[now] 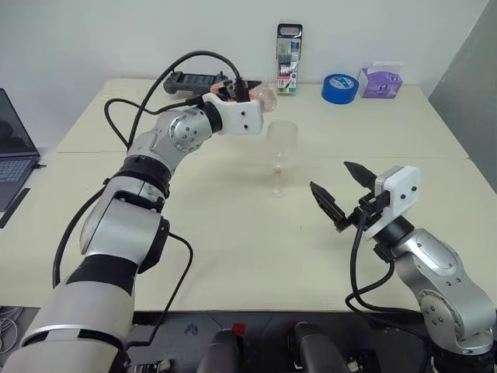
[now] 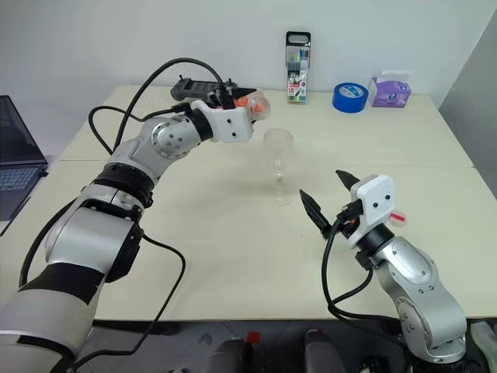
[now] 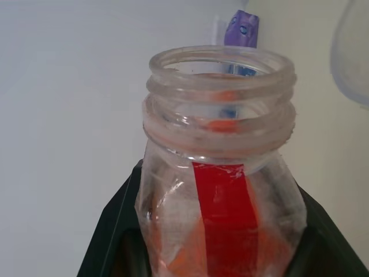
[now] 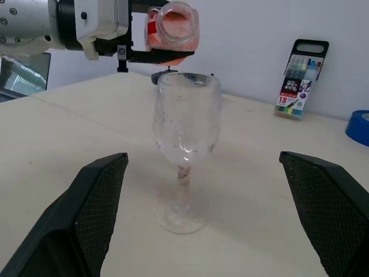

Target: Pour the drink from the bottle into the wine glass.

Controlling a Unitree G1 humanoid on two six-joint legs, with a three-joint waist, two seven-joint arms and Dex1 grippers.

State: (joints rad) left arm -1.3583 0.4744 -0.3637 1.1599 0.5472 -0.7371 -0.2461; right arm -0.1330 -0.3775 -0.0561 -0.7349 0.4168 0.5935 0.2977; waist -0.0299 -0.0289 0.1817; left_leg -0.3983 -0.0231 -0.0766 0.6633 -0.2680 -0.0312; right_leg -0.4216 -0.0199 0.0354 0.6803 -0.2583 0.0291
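My left gripper [image 1: 247,90] is shut on the bottle [image 1: 261,97], a small clear plastic one with a red label strip. The bottle lies tipped almost level, its uncapped mouth [image 4: 174,21] just above and behind the rim of the wine glass [image 1: 282,144]. The orange drink [image 3: 183,261] sits inside the bottle's body. The glass stands upright on the table [image 1: 233,256], and its bowl [image 4: 185,118] looks clear. My right gripper [image 1: 329,176] is open and hangs above the table, its two fingers spread toward the glass, a short way in front of it and to its right.
At the back of the table stand a pack of markers [image 1: 289,59], a blue tape roll [image 1: 339,87] and a purple tissue box [image 1: 380,81]. A black remote [image 1: 189,81] lies behind my left arm. A laptop [image 1: 12,159] sits off the table's left edge.
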